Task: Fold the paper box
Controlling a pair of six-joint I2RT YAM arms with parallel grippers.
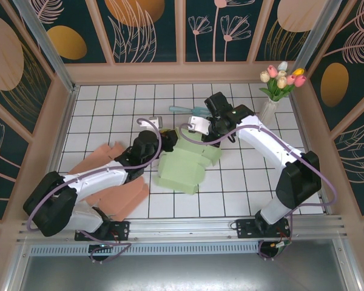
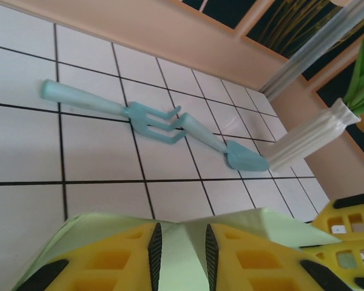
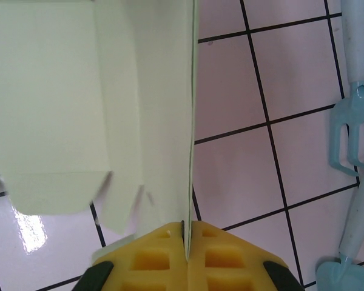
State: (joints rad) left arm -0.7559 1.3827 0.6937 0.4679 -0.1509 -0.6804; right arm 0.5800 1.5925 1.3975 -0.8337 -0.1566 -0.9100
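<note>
Top view: the paper box [image 1: 183,167], pale green and part-folded, is seen mid-surface between the two arms on the white tiled surface [image 1: 242,182]. The left arm [image 1: 91,179] is stretched low from the near left, laid across salmon flat boxes [image 1: 124,197]. The right arm [image 1: 273,145] is bent in from the near right, with its wrist over the box's far edge. Both wrists are close together at that far edge.

Left wrist view: the left fingers [image 2: 242,257] are partly open and opening, with a green panel seen in the gap. Yellow of the other fingers is seen at the lower right edge. Beyond, a teal fork [image 2: 109,108] is seen with its tines touching the handle of a teal trowel [image 2: 230,151]. A white ribbed vase [image 2: 309,139] stands by the back wall.

Right wrist view: the right fingers [image 3: 215,251] are clamped on a thin panel seen edge-on, with the rest of the box spread to the left. The fork and trowel are seen along the right edge.

Room: open tiles are seen to the right of the box and at the far left. The tools lie just behind the fingers. The surface is walled at the back, left and right.
</note>
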